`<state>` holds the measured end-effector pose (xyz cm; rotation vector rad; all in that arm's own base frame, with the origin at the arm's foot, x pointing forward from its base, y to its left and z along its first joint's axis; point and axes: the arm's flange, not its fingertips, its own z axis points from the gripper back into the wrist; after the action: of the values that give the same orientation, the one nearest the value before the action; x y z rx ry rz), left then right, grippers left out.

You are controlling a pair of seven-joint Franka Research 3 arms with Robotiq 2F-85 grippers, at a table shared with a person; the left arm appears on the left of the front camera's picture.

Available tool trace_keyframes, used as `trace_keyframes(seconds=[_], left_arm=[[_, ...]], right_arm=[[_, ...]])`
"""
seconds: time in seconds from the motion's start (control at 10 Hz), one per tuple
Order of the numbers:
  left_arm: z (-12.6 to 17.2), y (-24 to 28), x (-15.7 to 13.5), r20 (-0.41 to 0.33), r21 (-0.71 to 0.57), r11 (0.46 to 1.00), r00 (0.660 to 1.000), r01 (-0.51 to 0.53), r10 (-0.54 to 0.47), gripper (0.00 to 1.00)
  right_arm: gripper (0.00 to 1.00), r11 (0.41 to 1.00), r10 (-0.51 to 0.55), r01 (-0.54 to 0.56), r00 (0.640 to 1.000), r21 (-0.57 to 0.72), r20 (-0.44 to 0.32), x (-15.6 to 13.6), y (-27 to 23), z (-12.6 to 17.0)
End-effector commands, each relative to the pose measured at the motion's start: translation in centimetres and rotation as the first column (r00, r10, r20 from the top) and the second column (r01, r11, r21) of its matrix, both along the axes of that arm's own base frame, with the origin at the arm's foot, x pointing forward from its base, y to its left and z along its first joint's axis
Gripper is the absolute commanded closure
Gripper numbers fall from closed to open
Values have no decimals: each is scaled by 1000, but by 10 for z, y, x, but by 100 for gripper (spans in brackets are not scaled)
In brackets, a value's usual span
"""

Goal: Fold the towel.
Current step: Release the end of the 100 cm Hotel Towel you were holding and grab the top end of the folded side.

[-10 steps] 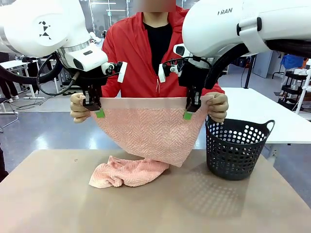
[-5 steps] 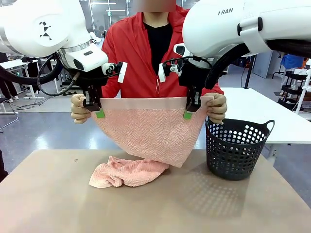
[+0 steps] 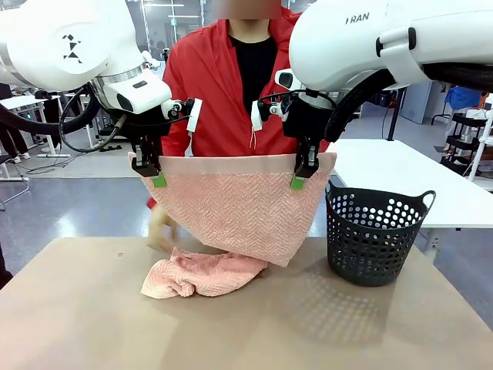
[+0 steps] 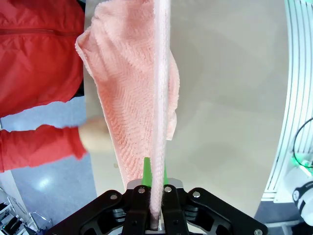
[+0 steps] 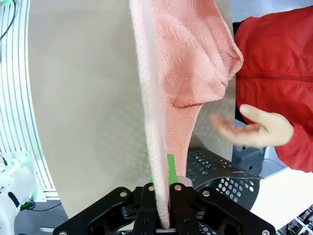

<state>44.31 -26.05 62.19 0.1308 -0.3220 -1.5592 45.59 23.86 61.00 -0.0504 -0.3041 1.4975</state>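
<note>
The salmon-pink towel (image 3: 235, 208) hangs stretched by its top band between both grippers, its lower end bunched on the table (image 3: 77, 308). My left gripper (image 3: 156, 177) is shut on the band's left corner, my right gripper (image 3: 299, 179) on the right corner. In the left wrist view the towel (image 4: 142, 93) runs edge-on up from the shut gripper (image 4: 154, 188). The right wrist view shows the same, the towel (image 5: 171, 73) rising from the gripper (image 5: 164, 196). The person's hand (image 3: 160, 230) is low behind the towel's left side, blurred; the other hand (image 5: 254, 128) is open beside the towel.
A dark perforated basket (image 3: 376, 235) stands at the table's right side, close to the towel's right edge. The person in a red jacket (image 3: 231, 92) stands at the far side. Bare tabletop lies in front of the bunched cloth.
The person's hands have let go of the towel's top corners and dropped away; one hand now moves low at the left. Both grippers keep holding the band in place.
</note>
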Motion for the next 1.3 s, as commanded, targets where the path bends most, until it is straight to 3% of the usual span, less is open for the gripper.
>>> trace_keyframes(seconds=[0.0, 1.2], left_arm=[[2, 1, 0, 3, 0, 1000, 1000, -2, 2, 100], [2, 1, 0, 3, 0, 1000, 1000, -2, 2, 100]], right_arm=[[100, 1000, -1, 1, 1000, -2, -2, 0, -1, 0], [100, 1000, -1, 1, 1000, -2, -2, 0, -1, 0]])
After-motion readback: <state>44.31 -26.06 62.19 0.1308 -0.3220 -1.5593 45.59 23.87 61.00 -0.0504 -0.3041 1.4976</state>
